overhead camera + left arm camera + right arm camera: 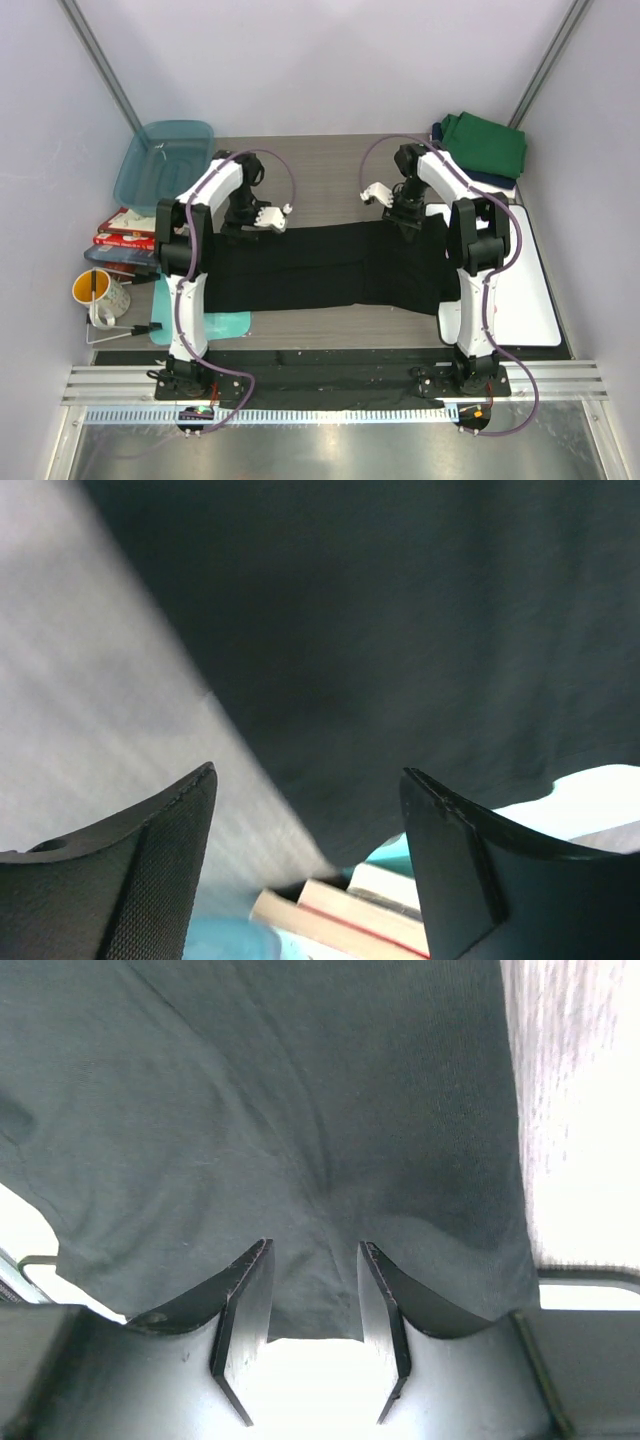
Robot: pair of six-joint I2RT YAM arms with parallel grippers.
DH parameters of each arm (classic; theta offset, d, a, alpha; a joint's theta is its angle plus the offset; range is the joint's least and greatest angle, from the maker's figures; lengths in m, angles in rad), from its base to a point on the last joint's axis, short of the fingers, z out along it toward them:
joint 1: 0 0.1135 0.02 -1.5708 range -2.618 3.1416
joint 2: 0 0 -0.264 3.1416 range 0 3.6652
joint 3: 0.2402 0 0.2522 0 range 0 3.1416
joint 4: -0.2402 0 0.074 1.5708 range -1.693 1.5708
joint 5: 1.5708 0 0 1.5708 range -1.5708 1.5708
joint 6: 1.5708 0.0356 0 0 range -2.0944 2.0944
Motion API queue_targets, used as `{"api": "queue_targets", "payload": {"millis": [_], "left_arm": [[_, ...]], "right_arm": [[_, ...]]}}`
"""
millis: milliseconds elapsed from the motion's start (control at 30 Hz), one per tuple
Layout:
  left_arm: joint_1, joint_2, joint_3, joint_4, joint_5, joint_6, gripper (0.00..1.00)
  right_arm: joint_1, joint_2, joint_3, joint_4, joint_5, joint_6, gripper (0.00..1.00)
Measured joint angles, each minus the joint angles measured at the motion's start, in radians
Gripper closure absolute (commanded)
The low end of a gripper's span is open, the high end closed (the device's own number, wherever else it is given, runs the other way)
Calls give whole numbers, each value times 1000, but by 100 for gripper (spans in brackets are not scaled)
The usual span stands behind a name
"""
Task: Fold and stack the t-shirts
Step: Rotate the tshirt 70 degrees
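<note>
A black t-shirt (320, 268) lies flat across the middle of the table in a long folded band; no print shows. My left gripper (268, 217) hovers at its far left edge. In the left wrist view the left gripper (310, 772) is wide open and empty, with the shirt (400, 630) just beyond the fingertips. My right gripper (405, 222) is at the shirt's far right edge. In the right wrist view the right gripper (315, 1245) has its jaws apart, with the shirt's edge (310, 1300) lying between them. Folded green (487, 145) and navy (440, 131) shirts are stacked at the back right.
A teal tub (163, 160) stands at the back left. Books (125, 236), a yellow mug (93, 290) and a teal mat (215, 326) sit along the left. A white board (530, 285) lies under the shirt's right end.
</note>
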Motion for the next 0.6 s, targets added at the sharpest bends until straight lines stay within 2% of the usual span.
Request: {"api": "queue_targets", "payload": {"millis": [100,133,200,233,600], "left_arm": [[-19,-5,-35,-11,6,10,43],[-22,-5,-40,-11,10,12,71],[-23,-5,-43,-11,13,6,95],[-22,-6,-50,-8,13,11,100],[-21,-7,-91,-10,45,2,100]], "right_arm": [[-5,26,2,0,9,3,59],[-5,45,8,-1,10,5,62],[-5,77,19,2,10,10,66],[-5,96,30,1,10,15,68],[-5,150,91,-5,13,52,73]]}}
